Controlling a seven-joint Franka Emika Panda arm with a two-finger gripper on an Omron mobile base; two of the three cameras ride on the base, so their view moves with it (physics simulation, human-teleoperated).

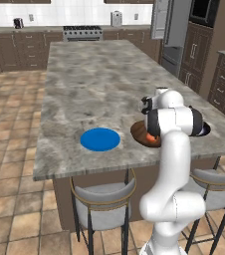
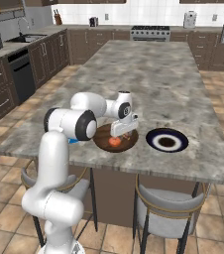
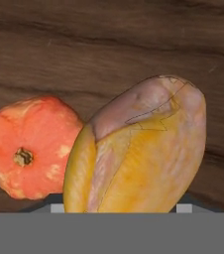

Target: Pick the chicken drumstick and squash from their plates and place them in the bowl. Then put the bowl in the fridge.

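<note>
The dark brown wooden bowl (image 2: pixel 100 141) (image 1: pixel 138 132) sits near the island's front edge, and its wood (image 3: pixel 109 44) lies right under the hand. My gripper (image 2: pixel 124 131) hangs low over the bowl, shut on the yellow-brown chicken drumstick (image 3: pixel 143 154), which spans the gap between the finger tips. An orange squash (image 3: pixel 29 149) (image 2: pixel 115 141) rests in the bowl, touching the drumstick's side. Left of the bowl lies the bare bright blue plate (image 1: pixel 100 139). On the bowl's right is the dark-rimmed plate (image 2: pixel 167 140), also bare. The grey steel fridge (image 1: pixel 176 30) stands at the far right with its door ajar.
The grey marble island counter (image 1: pixel 94 79) stretches far back behind the bowl. Two padded stools (image 1: pixel 103 209) (image 2: pixel 166 211) are tucked under its front edge. Dark cabinets (image 1: pixel 219 74) line the walls, with a stove (image 1: pixel 82 33) at the back.
</note>
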